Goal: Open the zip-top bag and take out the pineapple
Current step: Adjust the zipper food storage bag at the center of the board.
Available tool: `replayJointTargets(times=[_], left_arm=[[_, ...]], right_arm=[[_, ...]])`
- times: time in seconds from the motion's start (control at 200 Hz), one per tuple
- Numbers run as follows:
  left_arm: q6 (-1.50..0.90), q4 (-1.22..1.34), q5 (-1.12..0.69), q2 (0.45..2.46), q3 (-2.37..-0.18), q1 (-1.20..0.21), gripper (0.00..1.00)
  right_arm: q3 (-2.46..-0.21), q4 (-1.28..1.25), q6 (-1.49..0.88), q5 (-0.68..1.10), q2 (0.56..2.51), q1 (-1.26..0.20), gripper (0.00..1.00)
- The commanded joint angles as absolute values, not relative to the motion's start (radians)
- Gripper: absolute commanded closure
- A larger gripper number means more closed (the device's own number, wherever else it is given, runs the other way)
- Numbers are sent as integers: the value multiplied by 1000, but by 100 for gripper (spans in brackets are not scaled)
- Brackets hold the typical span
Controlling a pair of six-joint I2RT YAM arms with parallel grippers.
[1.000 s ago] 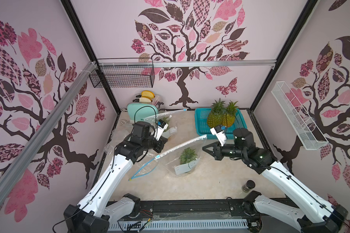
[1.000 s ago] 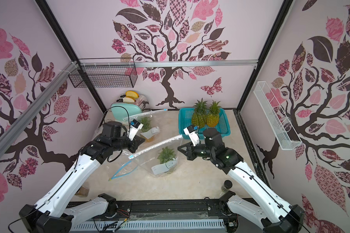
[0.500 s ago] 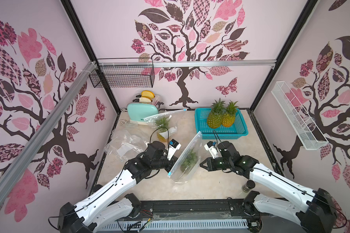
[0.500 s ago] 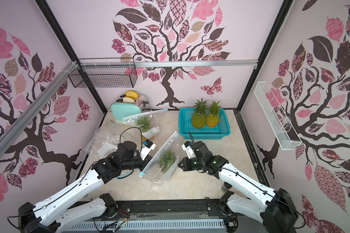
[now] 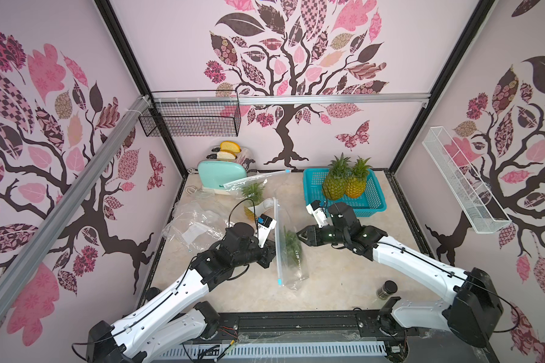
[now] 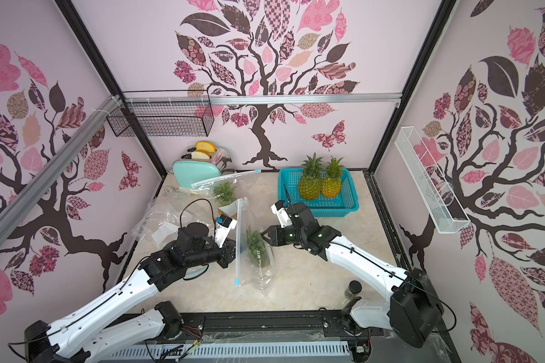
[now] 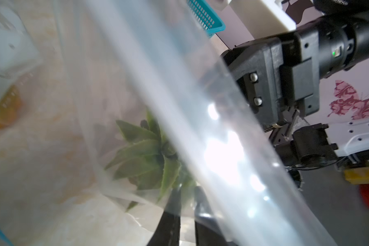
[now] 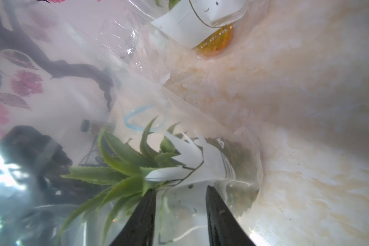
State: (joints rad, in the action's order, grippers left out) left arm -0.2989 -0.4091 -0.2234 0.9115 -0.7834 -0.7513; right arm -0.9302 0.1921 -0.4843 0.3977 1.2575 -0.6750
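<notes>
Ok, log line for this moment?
bag: on table | pineapple: in bag | left end effector: open | right end effector: open

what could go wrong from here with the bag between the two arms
Both the left gripper and right gripper have their jaws apart, so the bag, which looks propped on edge between them, may flop over.
The right gripper's fingers point at the pineapple leaves through the plastic; closing there might pinch leaves, not just film.
</notes>
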Motion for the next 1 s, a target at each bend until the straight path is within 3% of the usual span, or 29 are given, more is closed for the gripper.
replayJointTargets(times=[0.0, 0.23, 0.395, 0.995], left_arm=[[-245, -423, -175, 907, -852, -750, 71], [-229, -419, -229, 930, -889, -749, 54], [-248, -379, -285, 935, -876, -749, 50], [-252, -214, -332, 1032, -830, -747, 46]], right_arm=[[-995, 332, -402, 341, 1193, -669, 52], [-1081, 527, -333, 289, 1090, -668, 40], [-1108, 535, -315, 402, 1112, -668, 33], [-1067, 329, -350, 576, 1241, -667, 34]])
